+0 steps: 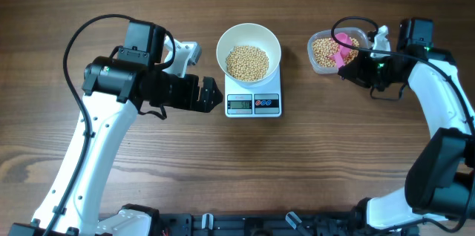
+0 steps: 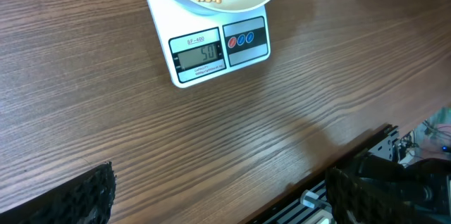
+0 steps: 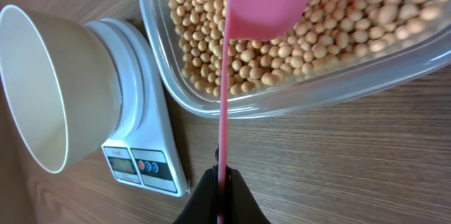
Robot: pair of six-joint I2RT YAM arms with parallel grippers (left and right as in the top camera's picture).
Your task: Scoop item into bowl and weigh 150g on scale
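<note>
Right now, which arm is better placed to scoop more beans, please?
Right: the right gripper is shut on the pink scoop, in the tub of beans; the left gripper is open, empty.

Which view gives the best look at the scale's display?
Left wrist: the scale's display sits close, unobstructed and facing the camera, with large digits. Overhead shows it whole but tiny, digits unreadable. Right wrist catches it small and slanted near the frame's lower left, beside the white bowl.

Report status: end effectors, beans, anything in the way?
Left end effector open, beside scale. Right end effector shut on pink scoop, head over beans in tub. White bowl on scale, partly filled. Nothing blocking.
</note>
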